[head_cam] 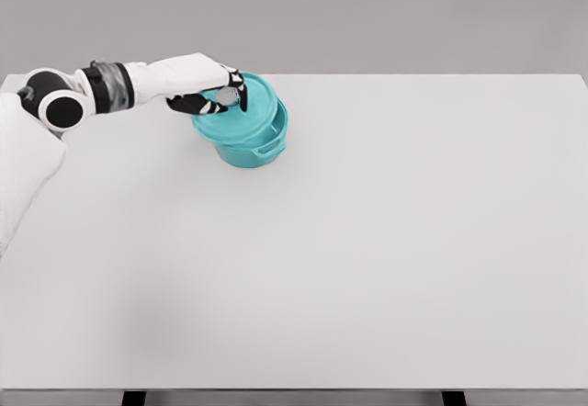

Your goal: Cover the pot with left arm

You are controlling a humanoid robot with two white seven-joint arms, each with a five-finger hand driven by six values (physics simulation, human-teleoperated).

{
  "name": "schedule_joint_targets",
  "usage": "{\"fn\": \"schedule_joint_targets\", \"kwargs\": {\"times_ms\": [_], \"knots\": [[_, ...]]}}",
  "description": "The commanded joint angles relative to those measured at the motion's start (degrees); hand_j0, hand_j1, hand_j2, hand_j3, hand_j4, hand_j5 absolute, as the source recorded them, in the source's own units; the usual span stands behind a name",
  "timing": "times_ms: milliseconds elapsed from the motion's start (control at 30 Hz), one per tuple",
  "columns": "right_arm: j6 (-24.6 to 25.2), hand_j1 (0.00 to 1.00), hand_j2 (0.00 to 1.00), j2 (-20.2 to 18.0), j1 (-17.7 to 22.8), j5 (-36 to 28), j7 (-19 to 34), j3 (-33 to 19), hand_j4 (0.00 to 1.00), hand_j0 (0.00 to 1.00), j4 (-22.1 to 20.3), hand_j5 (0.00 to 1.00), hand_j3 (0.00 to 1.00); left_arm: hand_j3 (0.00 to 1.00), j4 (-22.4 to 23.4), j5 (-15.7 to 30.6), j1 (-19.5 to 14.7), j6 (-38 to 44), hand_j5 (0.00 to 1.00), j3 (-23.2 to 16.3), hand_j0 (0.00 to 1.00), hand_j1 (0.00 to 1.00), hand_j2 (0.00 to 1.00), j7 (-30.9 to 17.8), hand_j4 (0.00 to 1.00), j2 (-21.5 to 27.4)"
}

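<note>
Over at the far left of the white counter (367, 259) stands a teal pot (253, 144), and its matching lid (241, 107) sits on top at a slant, the left edge hanging past the rim, so it looks not quite seated yet. The left hand (216, 98) reaches in from the left with its dark fingers (197, 105) curled around the small grey knob (228, 98) in the middle of the lid, pinching it. The right arm is nowhere to be seen.

The lid looks rigid and smooth, probably light enough for a fingertip hold, though slick-looking. The knob is the sensible place to grip; being small and round, I'd guess it could twist or slide between the fingers if the lid tips further.
</note>
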Motion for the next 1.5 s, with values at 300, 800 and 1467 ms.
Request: {"fn": "schedule_joint_targets", "kwargs": {"times_ms": [300, 800, 1467], "knots": [[0.0, 1.0, 1.0, 0.0, 0.0, 0.0, 0.01, 0.0, 1.0, 1.0, 0.03, 1.0, 1.0, 0.48, 2.87, -1.14, -0.7, 0.15, 0.48, -0.4, 0.48, 0.48, 0.48, 0.02, 0.48, -2.89], [0.0, 1.0, 1.0, 0.0, 0.0, 0.0, 0.01, 0.0, 1.0, 1.0, 0.03, 1.0, 1.0, 0.48, 7.0, -1.58, -1.58, 0.15, 0.48, -0.49, 0.48, 0.48, 0.48, 0.02, 0.48, -4.91], [0.0, 1.0, 1.0, 0.0, 0.0, 0.0, 0.01, 0.0, 1.0, 1.0, 0.03, 1.0, 1.0, 0.48, 11.57, -3.08, -3.6, 0.15, 0.48, -0.41, 0.48, 0.48, 0.48, 0.02, 0.48, -6.32]]}}
